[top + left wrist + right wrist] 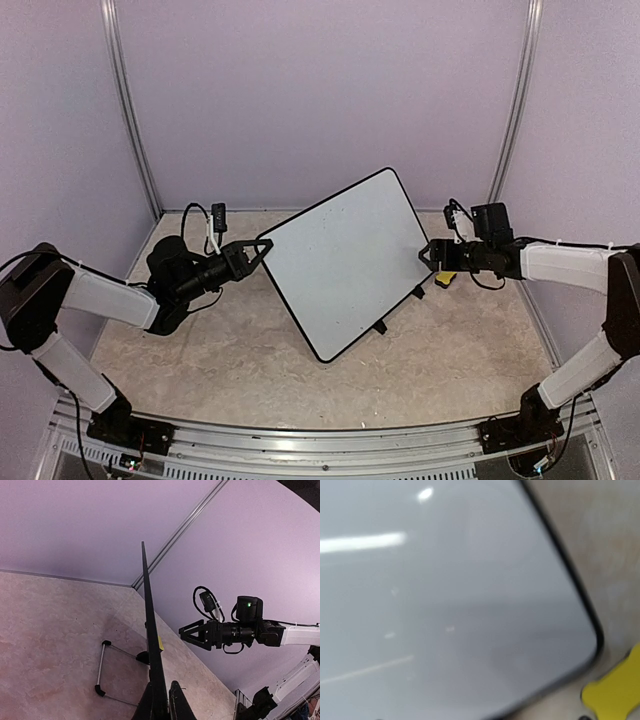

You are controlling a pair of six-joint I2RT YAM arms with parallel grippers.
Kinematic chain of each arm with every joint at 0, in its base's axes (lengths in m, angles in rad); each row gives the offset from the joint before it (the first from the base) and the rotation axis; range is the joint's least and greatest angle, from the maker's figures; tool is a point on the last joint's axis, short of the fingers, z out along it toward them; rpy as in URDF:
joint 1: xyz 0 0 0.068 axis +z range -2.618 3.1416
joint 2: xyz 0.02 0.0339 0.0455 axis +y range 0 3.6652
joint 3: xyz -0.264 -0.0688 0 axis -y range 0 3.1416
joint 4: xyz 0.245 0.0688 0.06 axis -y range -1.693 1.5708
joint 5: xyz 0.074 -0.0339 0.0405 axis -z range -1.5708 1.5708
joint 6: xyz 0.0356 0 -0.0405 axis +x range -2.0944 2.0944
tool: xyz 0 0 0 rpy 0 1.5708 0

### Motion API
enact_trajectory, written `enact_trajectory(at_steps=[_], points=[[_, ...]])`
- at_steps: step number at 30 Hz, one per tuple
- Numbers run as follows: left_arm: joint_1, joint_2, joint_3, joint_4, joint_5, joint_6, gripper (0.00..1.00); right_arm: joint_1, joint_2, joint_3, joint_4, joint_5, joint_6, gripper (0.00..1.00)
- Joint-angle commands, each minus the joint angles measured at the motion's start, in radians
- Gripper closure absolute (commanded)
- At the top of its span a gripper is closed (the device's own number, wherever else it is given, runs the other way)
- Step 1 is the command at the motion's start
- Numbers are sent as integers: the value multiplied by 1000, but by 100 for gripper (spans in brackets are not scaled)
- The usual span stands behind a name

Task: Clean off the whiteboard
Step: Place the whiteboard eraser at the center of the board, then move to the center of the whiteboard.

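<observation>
The whiteboard [345, 260] stands about mid tabletop [200, 360], twisted so one corner points toward the back edge. Its face is tipped up on the wire stand [102, 667] behind it. From above the face looks nearly blank. My right wrist view is blurred & shows only faint smears, so I can't say how much writing is left.

My left gripper [262, 248] is clamped on the whiteboard's left corner; in the wrist view the thin black rim runs straight betw. my fingers. That side = steadying hold.

My right gripper [430, 255] hovers at the whiteboard's right edge, not touching it as far as I see. Jaws: they're apart. A yellow sponge [444, 278] lies on the tabletop just beside that edge, right next to the gripper. It doesn't look held, but I'm not sure.

Step in hand, my read: whiteboard braced, wiper not yet picked up. Next move prob. needs the right gripper dropped over the sponge w/ jaws wide enough to straddle it. Then close, lift & make flat strokes across the face w/ light pressure. Too hard & the stand could fold, or the whiteboard could slip out of my left pinch.
</observation>
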Motion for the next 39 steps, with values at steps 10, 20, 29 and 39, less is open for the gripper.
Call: enact_trajectory(at_steps=[10,20,29,39], points=[[-15,-3,28,49,47,31,78,73,78,-59,-84,103,-103,27],[-5,-6,22,52,45,25,62,107,175,-27,-75,116,-130,35],[0,-2,21,58,47,18,45,122,238,23,-61,141,-150,42],[4,-11,18,53,41,20,42,124,305,63,-54,167,-179,58]])
